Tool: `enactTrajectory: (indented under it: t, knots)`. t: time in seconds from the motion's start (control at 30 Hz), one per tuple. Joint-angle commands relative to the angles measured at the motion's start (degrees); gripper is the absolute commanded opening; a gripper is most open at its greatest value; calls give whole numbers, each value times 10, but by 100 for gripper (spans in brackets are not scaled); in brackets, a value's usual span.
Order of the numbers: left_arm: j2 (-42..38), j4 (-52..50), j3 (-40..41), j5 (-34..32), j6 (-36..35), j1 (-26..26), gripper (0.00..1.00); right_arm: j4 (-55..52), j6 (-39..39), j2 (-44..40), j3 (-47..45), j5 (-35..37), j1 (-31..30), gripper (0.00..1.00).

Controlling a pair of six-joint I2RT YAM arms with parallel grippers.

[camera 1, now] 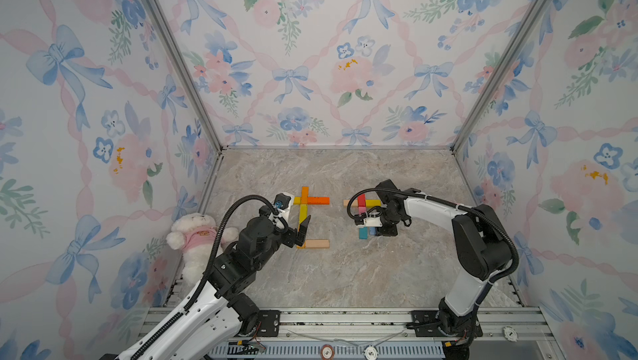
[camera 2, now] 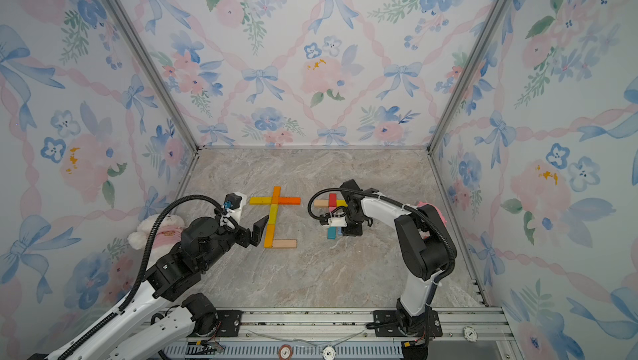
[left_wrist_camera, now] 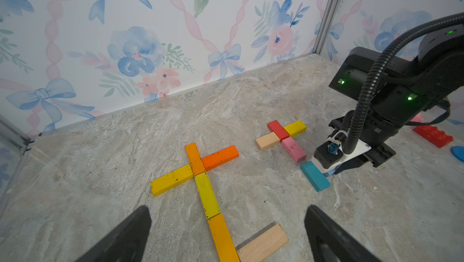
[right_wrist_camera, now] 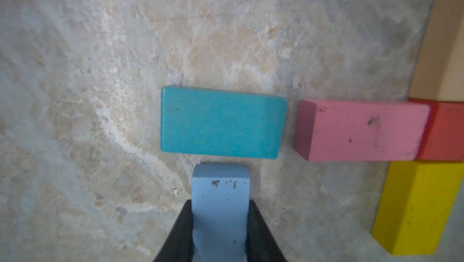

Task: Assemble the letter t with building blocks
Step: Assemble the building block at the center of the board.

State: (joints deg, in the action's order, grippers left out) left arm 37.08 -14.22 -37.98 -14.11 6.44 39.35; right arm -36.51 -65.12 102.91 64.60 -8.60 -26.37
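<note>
right tool (right_wrist_camera: pixel 220 204) clamped on light blue block (right_wrist_camera: pixel 220 181), block mostly hidden in both top views, teal block (right_wrist_camera: pixel 222 122) just beside, left tool (left_wrist_camera: pixel 227 208) wide apart, empty

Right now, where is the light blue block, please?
In the right wrist view, the right claw grips the light blue block, its end beside the teal block's long side.

Yellow-orange blocks (left_wrist_camera: pixel 207 195) flat in a t; nearby, light blue block (right_wrist_camera: pixel 221 198) between right jaws, just beside teal block (right_wrist_camera: pixel 221 122).
</note>
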Motion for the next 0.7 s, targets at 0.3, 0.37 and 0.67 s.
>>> enactTrajectory:
  t: [0.3, 0.37, 0.67]
  knots:
    - [1, 14, 3, -9, -3, -2, 98, 6, 20, 16, 4, 3, 0, 29]
    - [2, 14, 3, -7, -3, -1, 98, 9, 23, 14, 3, 4, 0, 33]
    - [-1, 14, 3, -7, -4, -1, 98, 21, 35, 4, 0, 6, -3, 47]
